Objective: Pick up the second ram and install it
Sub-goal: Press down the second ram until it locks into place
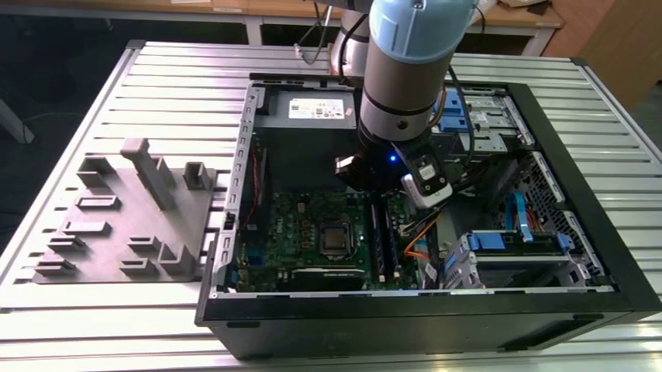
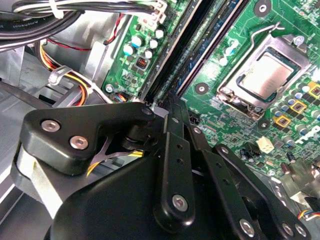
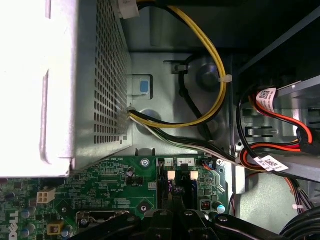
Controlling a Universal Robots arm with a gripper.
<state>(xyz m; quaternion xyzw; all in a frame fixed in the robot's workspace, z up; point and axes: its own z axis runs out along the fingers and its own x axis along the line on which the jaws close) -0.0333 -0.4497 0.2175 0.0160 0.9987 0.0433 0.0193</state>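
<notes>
The hand [image 2: 172,102] is lowered inside the open computer case [image 1: 579,124] on the bench [image 1: 73,318], at the motherboard [image 2: 240,30] slot rails [image 2: 200,55]. It is shut, and the second ram cannot be made out.

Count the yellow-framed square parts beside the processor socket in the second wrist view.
3 yellow squares, in a diagonal row beside the processor socket: one end, the middle, the far end at the picture's edge. More may be cut off there.
</notes>
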